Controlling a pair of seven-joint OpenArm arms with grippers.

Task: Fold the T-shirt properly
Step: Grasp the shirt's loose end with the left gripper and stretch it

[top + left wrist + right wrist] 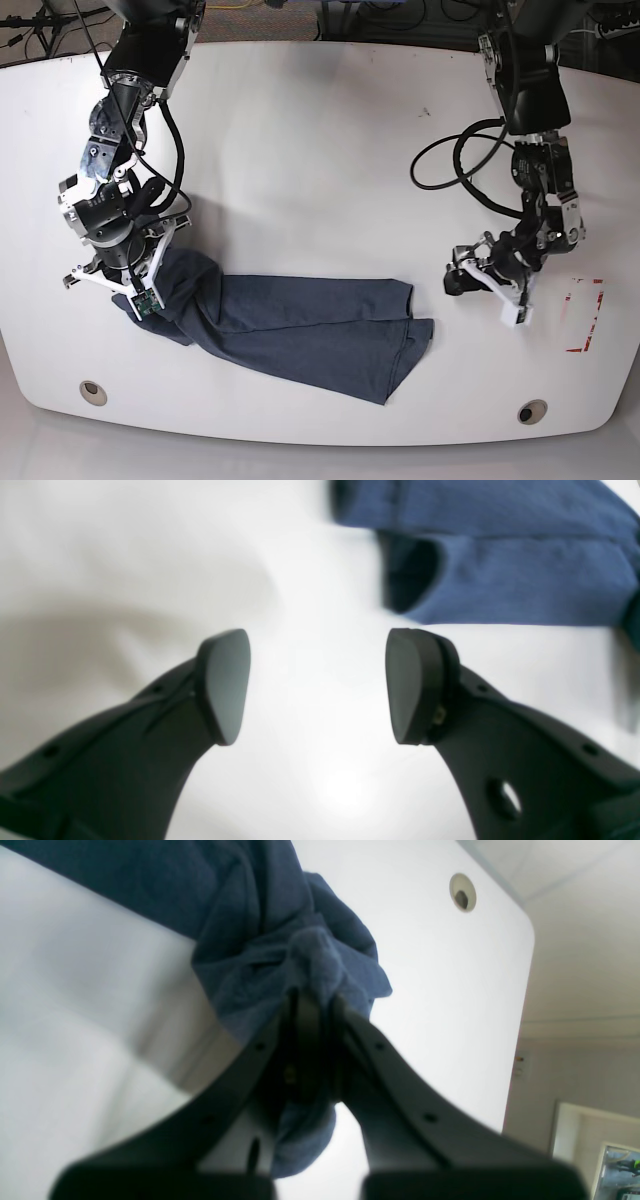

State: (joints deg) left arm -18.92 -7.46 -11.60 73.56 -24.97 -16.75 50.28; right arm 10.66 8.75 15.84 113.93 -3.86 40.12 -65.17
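Left wrist view: the left gripper (317, 685) stands with its jaws wide apart and nothing between them, only bare white table (125, 555) beyond. The T-shirt (500, 570) lies ahead of the jaws and to their right, apart from both pads; its far side is cut off by the top and right picture edges. The picture is soft, so the weave and seams are hard to read.

Right wrist view: the right gripper (312, 1000) is clamped on a bunched fold of the T-shirt (280, 935). The pads are buried in cloth. More fabric hangs below the jaws. A round hole (462, 892) in the table shows beyond, to the right.

Base view: the T-shirt (300, 325) lies stretched and rumpled between the two grippers, one end gathered at the right gripper (135, 290), the other end loose, near the left gripper (490, 285) but not touching it. Lettering and neck tag cannot be made out.
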